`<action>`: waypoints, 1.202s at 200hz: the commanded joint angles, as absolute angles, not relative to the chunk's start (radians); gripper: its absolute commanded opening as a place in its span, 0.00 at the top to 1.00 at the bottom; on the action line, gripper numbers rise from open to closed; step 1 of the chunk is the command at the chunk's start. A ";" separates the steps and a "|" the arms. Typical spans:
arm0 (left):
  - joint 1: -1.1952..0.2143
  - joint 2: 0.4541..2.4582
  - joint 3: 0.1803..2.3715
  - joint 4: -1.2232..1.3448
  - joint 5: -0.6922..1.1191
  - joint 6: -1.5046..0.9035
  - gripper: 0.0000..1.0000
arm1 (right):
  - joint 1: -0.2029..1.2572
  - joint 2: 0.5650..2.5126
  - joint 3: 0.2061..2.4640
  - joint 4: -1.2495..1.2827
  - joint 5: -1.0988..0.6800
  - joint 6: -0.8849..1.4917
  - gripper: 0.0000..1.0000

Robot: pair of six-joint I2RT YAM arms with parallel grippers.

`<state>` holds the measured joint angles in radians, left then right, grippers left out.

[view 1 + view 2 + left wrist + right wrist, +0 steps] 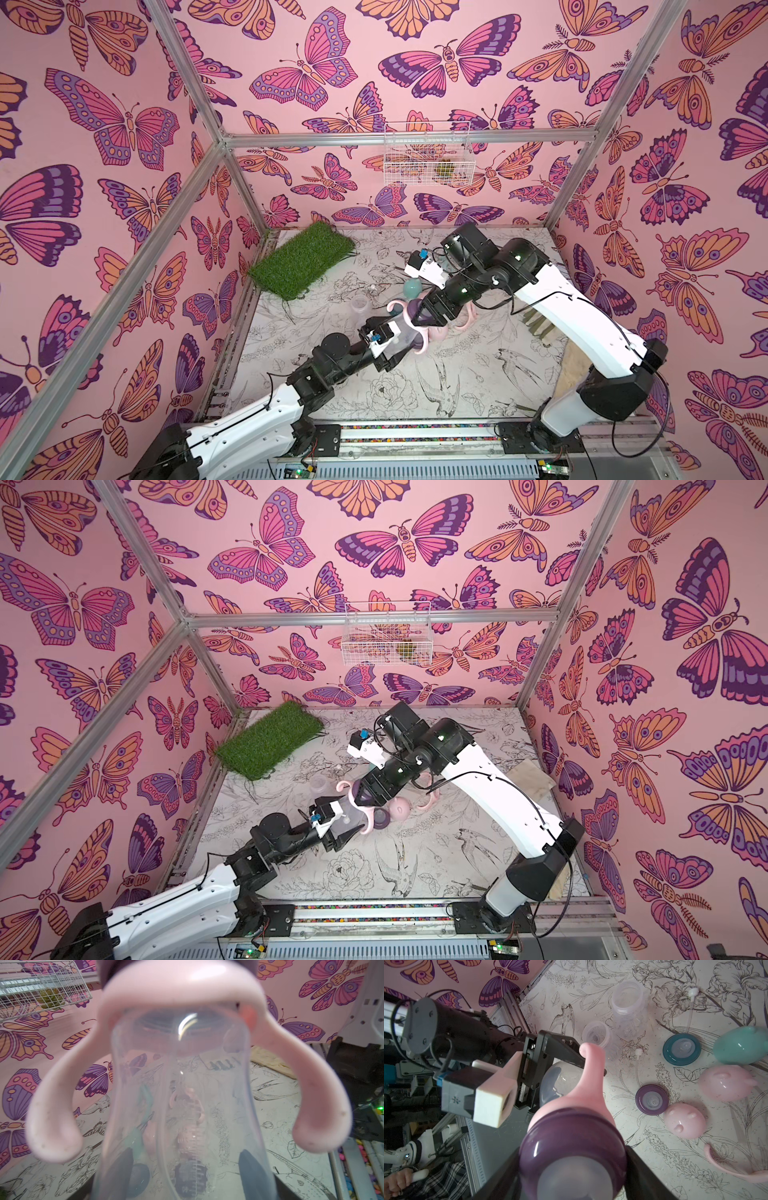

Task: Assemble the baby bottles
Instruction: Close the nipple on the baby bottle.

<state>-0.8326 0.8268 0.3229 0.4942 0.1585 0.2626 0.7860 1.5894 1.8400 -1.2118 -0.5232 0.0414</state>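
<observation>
My left gripper (187, 1169) is shut on a clear baby bottle (180, 1095) that lies tilted above the table, a pink two-handled ring (182, 987) round its neck. My right gripper (572, 1169) is shut on the purple nipple collar (571, 1136) sitting on that bottle's neck. Both top views show the two grippers meeting mid-table, left (399, 340) and right (424, 318). On the table lie two more clear bottles (628, 1007), (596, 1035), a teal collar (681, 1049), a purple collar (652, 1099), a teal cap (741, 1045), two pink caps (724, 1082), (684, 1121) and a pink ring (733, 1169).
A green grass mat (301, 259) lies at the back left corner. A white wire basket (428, 153) hangs on the back wall. A beige cloth (530, 779) lies at the table's right edge. A small white straw part (693, 992) lies near the bottles.
</observation>
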 commanded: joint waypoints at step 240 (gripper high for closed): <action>-1.012 1.175 0.374 1.303 -0.537 0.849 1.00 | 0.876 1.513 1.533 -0.486 -0.258 1.025 0.56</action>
<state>-0.9642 1.1778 0.3183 1.1034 -0.6876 0.8204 0.8333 1.4982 1.5463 -0.5640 -0.2073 0.9443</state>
